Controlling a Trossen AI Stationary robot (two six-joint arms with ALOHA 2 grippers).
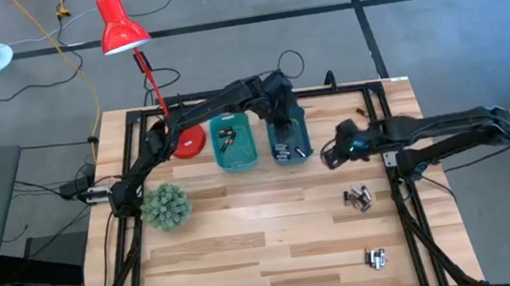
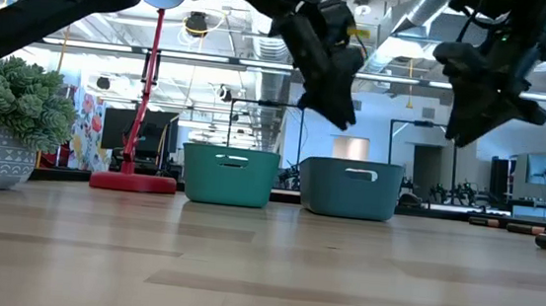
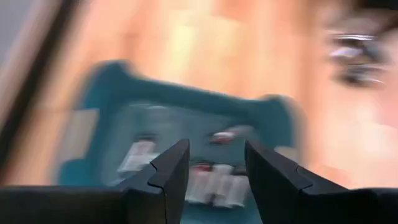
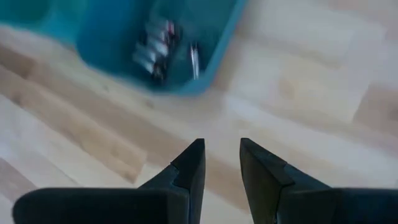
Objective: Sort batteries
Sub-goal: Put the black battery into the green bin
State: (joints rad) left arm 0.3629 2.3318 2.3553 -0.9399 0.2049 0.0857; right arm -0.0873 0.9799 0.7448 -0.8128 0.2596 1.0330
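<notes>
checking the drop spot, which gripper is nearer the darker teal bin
Left. The left gripper hangs right over the darker teal bin, fingers apart and empty. The right gripper sits off the bin's side, above bare table.

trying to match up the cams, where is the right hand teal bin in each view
High view: the right teal bin sits at the table's far middle, under the left gripper.
Low view: right of centre, beside the left teal bin.
Left wrist view: fills the middle, batteries inside.
Right wrist view: at the top.
Shared landmark: the batteries in the bin.
</notes>
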